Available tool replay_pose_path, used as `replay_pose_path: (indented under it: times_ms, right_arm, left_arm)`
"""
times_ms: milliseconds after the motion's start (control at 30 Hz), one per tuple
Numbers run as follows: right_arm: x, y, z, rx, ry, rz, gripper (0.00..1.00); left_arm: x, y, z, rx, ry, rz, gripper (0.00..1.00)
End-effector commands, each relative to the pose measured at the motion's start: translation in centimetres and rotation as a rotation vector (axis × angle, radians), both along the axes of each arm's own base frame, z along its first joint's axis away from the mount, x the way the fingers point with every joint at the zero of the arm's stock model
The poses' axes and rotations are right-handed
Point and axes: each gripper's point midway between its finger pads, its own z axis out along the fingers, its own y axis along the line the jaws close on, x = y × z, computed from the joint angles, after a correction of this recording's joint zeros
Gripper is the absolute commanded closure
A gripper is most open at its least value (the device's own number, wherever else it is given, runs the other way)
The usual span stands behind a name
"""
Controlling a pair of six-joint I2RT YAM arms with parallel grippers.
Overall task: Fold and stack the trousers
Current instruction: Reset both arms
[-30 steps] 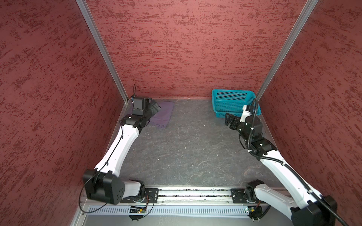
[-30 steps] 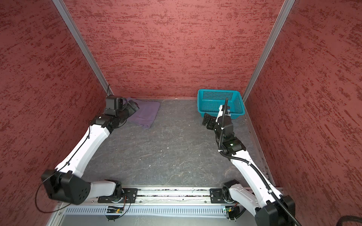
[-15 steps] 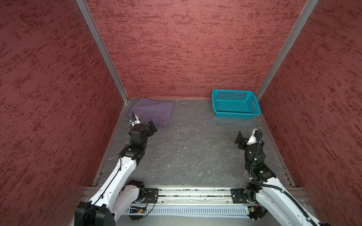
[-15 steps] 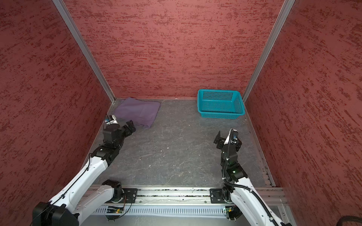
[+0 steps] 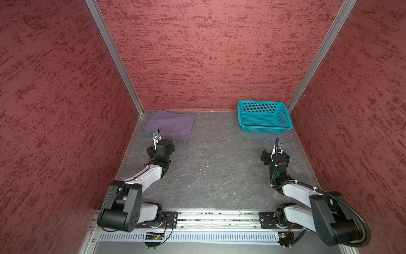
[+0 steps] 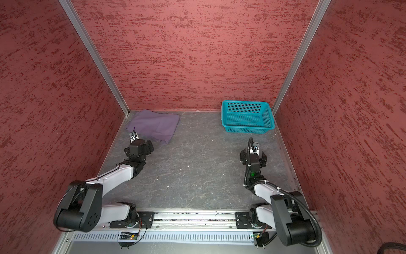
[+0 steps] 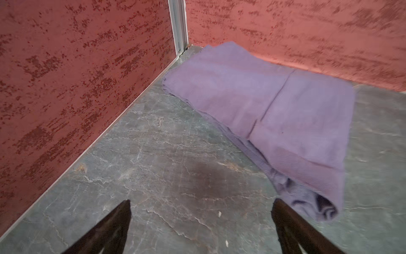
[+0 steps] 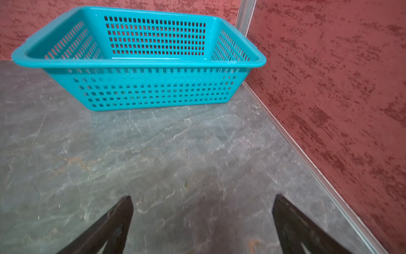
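The trousers (image 5: 171,125) (image 6: 156,125) lie folded into a flat dusty-purple rectangle in the far left corner of the grey table. In the left wrist view the trousers (image 7: 274,105) show a centre crease and a rumpled near end. My left gripper (image 5: 162,147) (image 6: 140,146) (image 7: 201,203) hovers just in front of that near end, open, with only bare table between its fingers. My right gripper (image 5: 275,155) (image 6: 253,154) (image 8: 202,198) stands open and empty over the table, a short way in front of the basket.
A teal perforated basket (image 5: 264,129) (image 6: 247,129) (image 8: 153,88) sits empty in the far right corner. Red textured walls close in the table on the left, back and right. The arms' base rail (image 5: 208,216) runs along the front edge.
Both arms have drawn back from the far corners toward the front. The left gripper has moved off the trousers and the right one away from the basket. The trousers have stayed put.
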Motion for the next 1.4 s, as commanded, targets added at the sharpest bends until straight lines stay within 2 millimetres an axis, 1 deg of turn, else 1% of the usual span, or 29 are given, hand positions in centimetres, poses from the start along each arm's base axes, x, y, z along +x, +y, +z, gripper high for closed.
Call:
replay_pose_path:
  times_ms: [0,67,167,233,300,333,400,433,500,533,567,600,633,667,700,733,800,833,1033,1133,1233,1367]
  right_arm:
    - [2.2,-0.1,3.4,0.009,-0.122,0.046,0.01]
    - [2.4,-0.6,3.3,0.027,-0.119,0.042,0.01]
    - [2.5,-1.0,3.0,0.044,-0.102,0.049,0.01]
    - [2.3,-1.1,2.7,0.048,-0.078,0.049,0.01]
    - [1.9,-0.8,3.0,0.055,-0.098,0.071,0.01]
    - [1.8,-0.6,3.2,0.065,-0.116,0.085,0.01]
    - [2.0,-0.4,3.8,0.094,-0.165,0.1,0.01]
    - [2.3,-0.3,4.1,0.111,-0.193,0.107,0.01]
    - [3.2,0.1,4.8,0.138,-0.248,0.125,0.01]
    - [3.8,0.2,4.2,0.128,-0.214,0.127,0.01]
    - [4.5,0.0,4.0,0.122,-0.191,0.12,0.01]
    - [5.0,-0.1,4.3,0.094,-0.204,0.122,0.01]
    - [4.9,-0.6,4.5,0.083,-0.237,0.105,0.01]
    - [4.7,-1.5,3.5,0.104,-0.237,0.054,0.01]
    - [4.5,-2.0,2.6,0.121,-0.26,0.051,0.01]
    - [4.0,-1.9,2.6,0.112,-0.287,0.068,0.01]
    - [3.9,-1.8,2.3,0.126,-0.264,0.073,0.01]
    - [4.1,-1.7,2.4,0.118,-0.275,0.079,0.01]
    - [4.3,-1.8,2.3,0.119,-0.258,0.073,0.01]
    - [5.1,-0.8,2.0,0.116,-0.224,0.132,0.01]
    - [5.1,-0.8,2.0,0.119,-0.224,0.133,0.01]
    - [4.8,-0.8,2.1,0.114,-0.232,0.136,0.01]
  left_arm:
    - [1.4,-0.6,0.2,0.023,-0.021,-0.047,0.01]
    - [1.7,-1.4,0.5,0.019,-0.044,-0.097,0.0]
    - [1.9,-1.5,0.7,-0.009,-0.074,-0.13,0.01]
    - [2.5,-2.0,1.3,-0.037,-0.123,-0.201,0.0]
    - [2.6,-1.9,1.2,-0.066,-0.128,-0.24,0.01]
    - [2.5,-2.3,1.2,-0.085,-0.136,-0.295,0.01]
    - [2.0,-2.7,1.9,-0.099,-0.191,-0.381,0.0]
    - [1.6,-2.5,2.7,-0.099,-0.243,-0.398,0.01]
    - [0.3,-1.6,3.0,-0.107,-0.327,-0.397,0.01]
    - [-0.2,-0.8,3.1,-0.106,-0.387,-0.369,0.01]
    - [-0.6,-0.4,2.7,-0.111,-0.418,-0.357,0.01]
    - [-0.5,-0.6,2.1,-0.119,-0.428,-0.391,0.01]
    - [-0.1,-1.6,1.6,-0.126,-0.413,-0.46,0.01]
    - [0.4,-2.5,1.3,-0.128,-0.394,-0.517,0.01]
    - [1.1,-2.8,1.0,-0.139,-0.353,-0.536,0.01]
    - [1.9,-2.4,0.7,-0.145,-0.307,-0.505,0.01]
    - [2.8,-2.2,0.2,-0.104,-0.265,-0.437,0.01]
    - [2.8,-2.2,0.0,-0.099,-0.246,-0.428,0.01]
    - [2.9,-2.3,0.1,-0.097,-0.252,-0.43,0.01]
    - [3.0,-2.4,0.1,-0.088,-0.245,-0.427,0.01]
    - [3.2,-2.8,0.0,-0.06,-0.226,-0.423,0.01]
    - [3.2,-2.8,-0.1,-0.058,-0.228,-0.422,0.01]
